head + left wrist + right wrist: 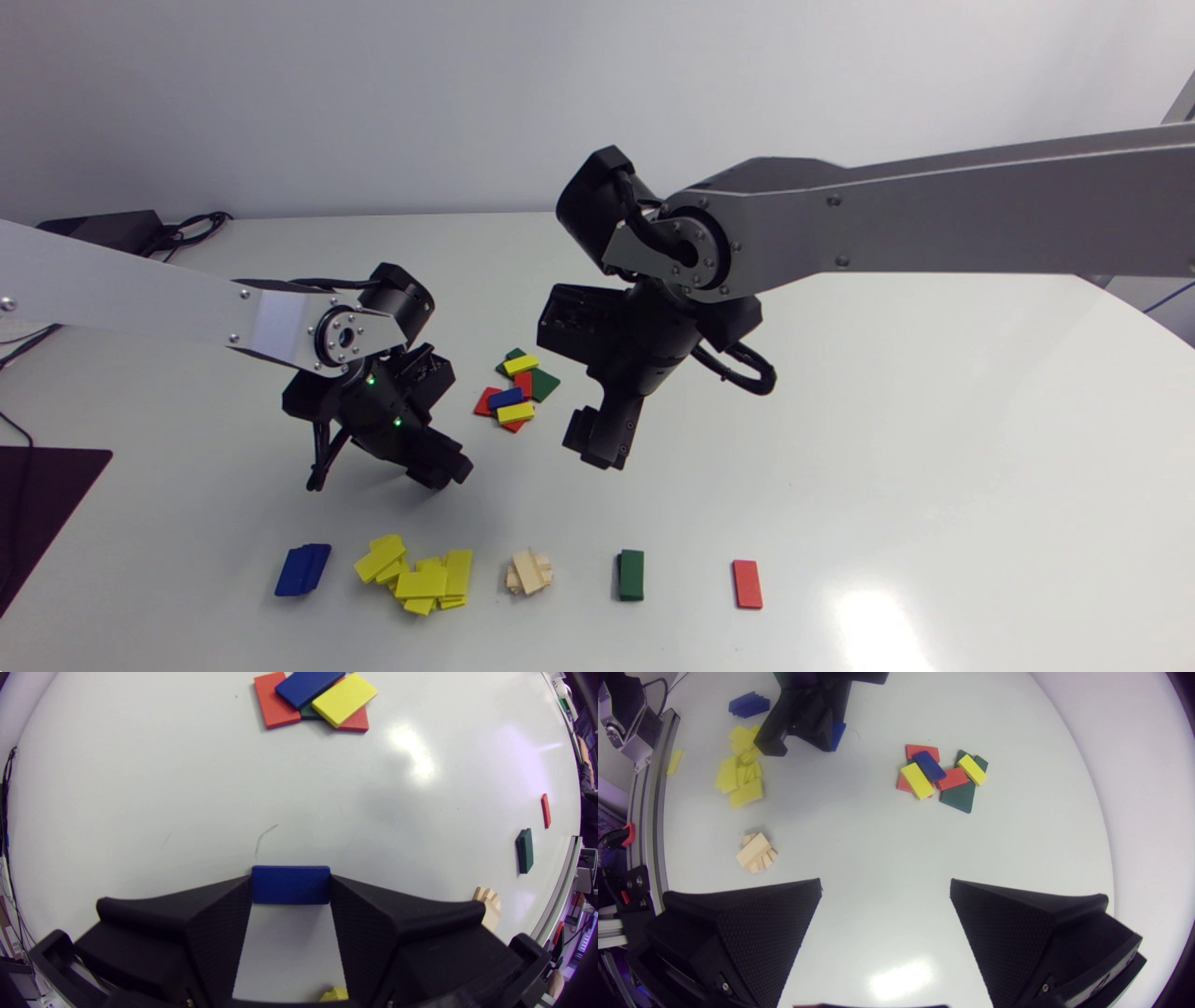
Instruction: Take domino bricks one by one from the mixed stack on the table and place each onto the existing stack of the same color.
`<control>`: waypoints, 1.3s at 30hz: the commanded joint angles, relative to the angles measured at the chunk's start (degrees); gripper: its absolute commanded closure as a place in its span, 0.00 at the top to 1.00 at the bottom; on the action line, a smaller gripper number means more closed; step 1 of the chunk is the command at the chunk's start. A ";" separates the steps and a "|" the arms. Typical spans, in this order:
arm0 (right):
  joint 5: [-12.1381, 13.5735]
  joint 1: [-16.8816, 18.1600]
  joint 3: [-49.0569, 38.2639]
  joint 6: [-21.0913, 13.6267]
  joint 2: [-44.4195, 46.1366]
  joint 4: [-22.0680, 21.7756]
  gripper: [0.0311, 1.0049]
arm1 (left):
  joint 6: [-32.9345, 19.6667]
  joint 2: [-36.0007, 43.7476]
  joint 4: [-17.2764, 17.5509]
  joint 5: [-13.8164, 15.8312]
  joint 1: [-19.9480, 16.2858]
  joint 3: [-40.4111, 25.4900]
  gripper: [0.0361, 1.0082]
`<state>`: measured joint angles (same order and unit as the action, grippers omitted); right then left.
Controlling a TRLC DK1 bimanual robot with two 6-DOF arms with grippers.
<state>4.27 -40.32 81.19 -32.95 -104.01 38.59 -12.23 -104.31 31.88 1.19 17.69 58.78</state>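
Observation:
My left gripper (290, 891) is shut on a blue brick (290, 885), held flat between its fingertips above the table. In the head view it (446, 467) hangs left of the mixed stack (514, 387) of red, blue, yellow and green bricks; the brick is hidden there. The right wrist view shows the blue brick (837, 735) in that gripper. My right gripper (885, 896) stands open and empty, raised just right of the mixed stack (941, 777). Along the front lie the blue stack (302, 568), yellow pile (418, 574), wooden stack (529, 571), green stack (631, 574) and a red brick (747, 583).
A dark mat (37, 504) lies at the table's left edge. Cables (187, 229) sit at the back left corner.

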 commanded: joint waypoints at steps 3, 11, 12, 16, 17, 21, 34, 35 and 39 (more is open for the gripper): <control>-0.14 0.32 -1.12 0.87 1.09 0.08 0.96 | -4.82 10.36 1.78 -0.22 -1.17 2.21 0.27; -0.14 0.24 -2.35 0.78 2.05 0.00 0.96 | -27.94 26.97 2.40 6.37 -10.13 -7.63 0.27; -0.05 0.24 -2.53 0.78 2.05 -0.09 0.96 | -31.63 28.90 2.14 7.69 -11.72 -9.92 0.27; -0.05 -0.11 -3.23 0.87 1.97 -0.71 0.96 | -45.52 35.49 3.45 13.66 -18.57 -18.79 0.27; -0.05 -0.29 -3.32 0.96 1.88 -0.88 0.96 | -49.03 36.46 4.60 14.10 -19.71 -20.82 0.27; -0.14 -1.08 -3.23 1.05 1.70 -0.97 0.96 | -56.94 41.47 7.50 15.24 -21.82 -26.26 0.27; -0.14 -1.87 -4.02 2.19 1.88 -1.50 0.96 | -71.71 46.22 13.21 16.39 -29.73 -30.66 0.27; -0.14 -1.96 -4.02 2.28 1.79 -1.50 0.96 | -72.50 45.95 13.21 16.47 -30.35 -30.92 0.27; -0.23 -2.31 -3.40 2.54 1.35 -1.50 0.96 | -74.17 44.28 12.42 16.65 -31.23 -31.71 0.27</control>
<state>4.25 -42.02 78.67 -31.90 -103.00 37.28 -83.07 -58.72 44.53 16.97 -12.82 28.51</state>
